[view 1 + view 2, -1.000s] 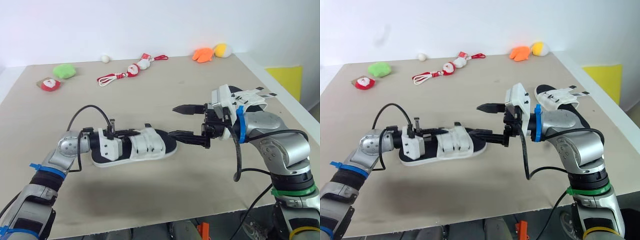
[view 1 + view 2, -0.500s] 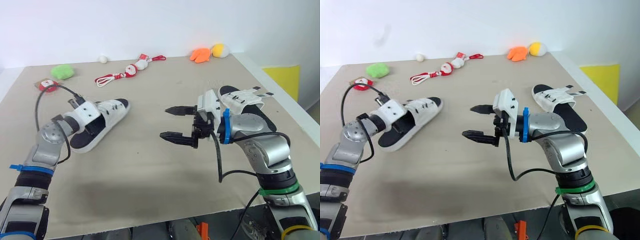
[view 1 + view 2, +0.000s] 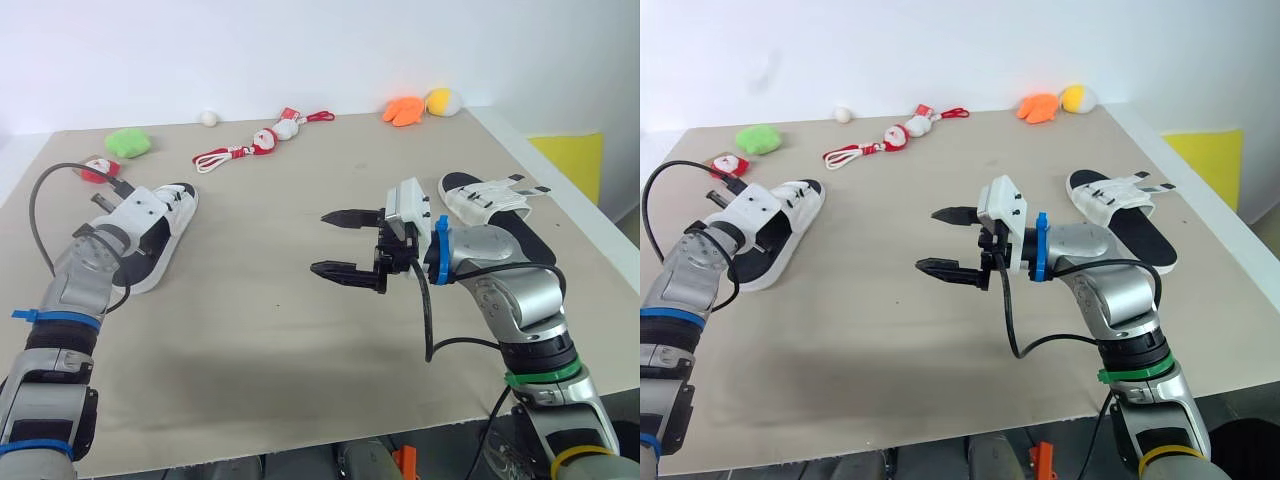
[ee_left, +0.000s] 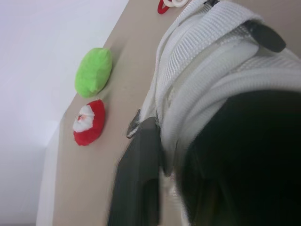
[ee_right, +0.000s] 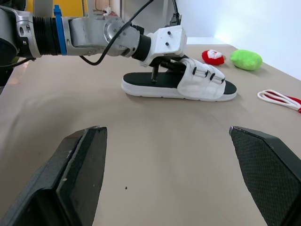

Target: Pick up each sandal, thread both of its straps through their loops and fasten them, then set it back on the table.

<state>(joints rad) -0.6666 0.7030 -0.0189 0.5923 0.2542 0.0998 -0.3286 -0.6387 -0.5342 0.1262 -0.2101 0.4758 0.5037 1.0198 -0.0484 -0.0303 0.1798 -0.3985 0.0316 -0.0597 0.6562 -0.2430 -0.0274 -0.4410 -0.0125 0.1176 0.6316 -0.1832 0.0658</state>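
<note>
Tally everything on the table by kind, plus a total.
Sandals: 2
Soft toys: 4 (green, red, orange, yellow)
Santa on a cord: 1
White ball: 1
Total: 8

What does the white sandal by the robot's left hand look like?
The sandal has a thick white sole, a black footbed and two wide white straps that look woven, with small dark marks, lying closed across the front. It rests flat, sole down, on the beige table, toe pointing away from the robot. The left hand reaches down into its heel end.
</note>
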